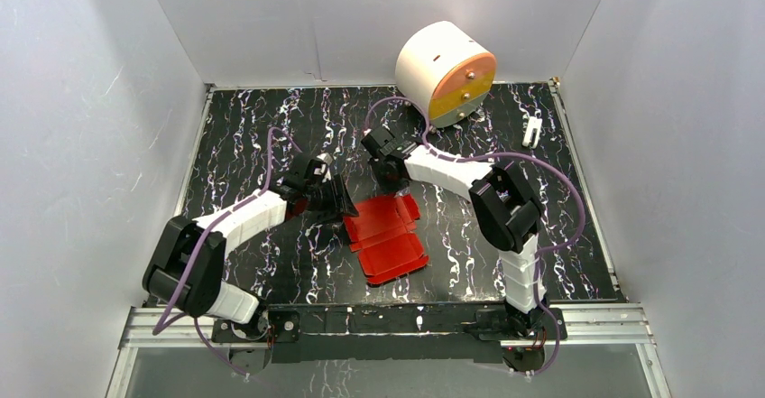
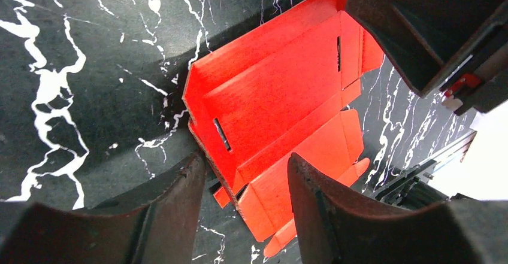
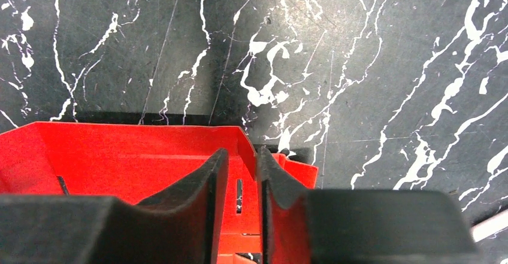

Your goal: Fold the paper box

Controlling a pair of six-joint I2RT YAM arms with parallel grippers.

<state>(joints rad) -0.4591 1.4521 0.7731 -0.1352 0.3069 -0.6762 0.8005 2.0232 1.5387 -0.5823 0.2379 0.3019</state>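
- Red card first: the paper box [image 1: 390,236] sits about mid-table on the black marbled table [image 1: 253,127]. It's only half formed, with walls standing at the far end and the near end lying flat, flaps spread toward the arm bases.
- The left arm reaches forward and inward from its base, with the wrist angled down at the box's far-left corner.
- The left gripper [image 2: 247,168] has its jaws clearly apart, straddling that corner. The standing wall's edge runs into the gap, nearer the left-hand finger [image 2: 186,198].
- The right arm rises from its base and bends at the elbow. Its forearm runs leftward, with the wrist tipped down over the box's far edge.
- The right gripper [image 3: 241,162] has its fingers nearly together, one on each side of a slotted end wall. Honestly I can't tell if it's pinching the card or just sitting around it.
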